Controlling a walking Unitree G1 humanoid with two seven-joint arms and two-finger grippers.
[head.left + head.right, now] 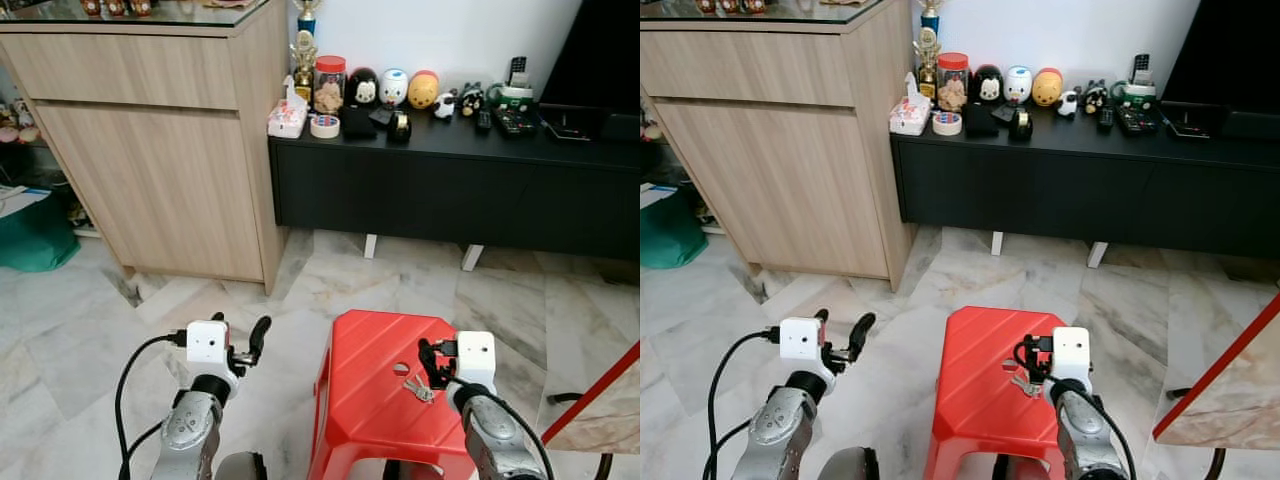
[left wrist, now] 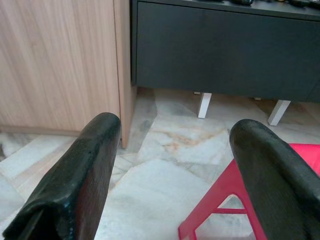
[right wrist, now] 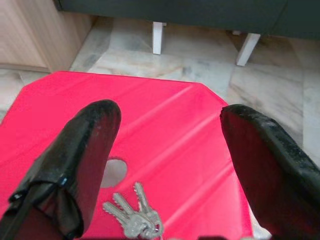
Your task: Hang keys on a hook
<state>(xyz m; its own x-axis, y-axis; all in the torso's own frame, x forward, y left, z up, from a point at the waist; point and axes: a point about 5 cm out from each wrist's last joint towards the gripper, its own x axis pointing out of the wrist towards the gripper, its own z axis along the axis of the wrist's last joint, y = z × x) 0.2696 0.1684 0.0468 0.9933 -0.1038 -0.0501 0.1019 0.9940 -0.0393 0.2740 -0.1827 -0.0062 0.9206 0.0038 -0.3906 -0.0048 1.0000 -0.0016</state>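
Lying flat on the red stool [image 1: 375, 385], the keys [image 3: 134, 220] have not been picked up, so the task is barely begun: grasping, carrying and hanging are all left. In the left eye view the bunch sits on the seat at about 2 o'clock from its centre hole, just beside the right gripper [image 3: 167, 165], whose fingers stand wide apart over the seat and hold nothing. The left gripper [image 2: 172, 170] is also spread wide and empty, hovering over the marble floor [image 1: 90, 330] at 9 o'clock from the stool. No hook can be made out anywhere, so I judge it has yet to be found. Ahead at 12 o'clock runs a black cabinet [image 1: 450, 190] crowded with toys, a jar and remotes; a wooden cupboard [image 1: 150, 150] stands at 10 o'clock. A red-edged slab [image 1: 600, 410] leans at 3 o'clock and could crowd the right arm.
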